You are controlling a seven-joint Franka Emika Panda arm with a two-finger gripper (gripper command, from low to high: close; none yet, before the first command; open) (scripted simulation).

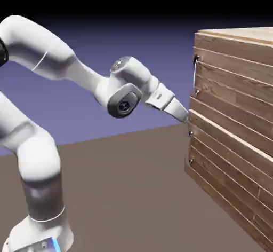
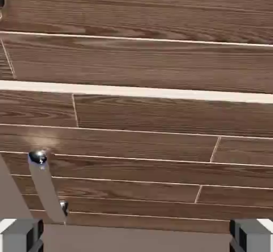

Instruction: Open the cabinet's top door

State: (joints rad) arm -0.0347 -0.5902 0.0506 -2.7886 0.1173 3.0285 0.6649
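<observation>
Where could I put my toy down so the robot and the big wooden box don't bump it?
The brown table looks bare between the robot's base and the cabinet. It is tight up by the cabinet's front edge, where the open gripper hangs close to the handles.

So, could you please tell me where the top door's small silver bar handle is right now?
In the exterior view the small silver bar handle sits at the brown plank top door's left edge, above the open gripper.
</observation>
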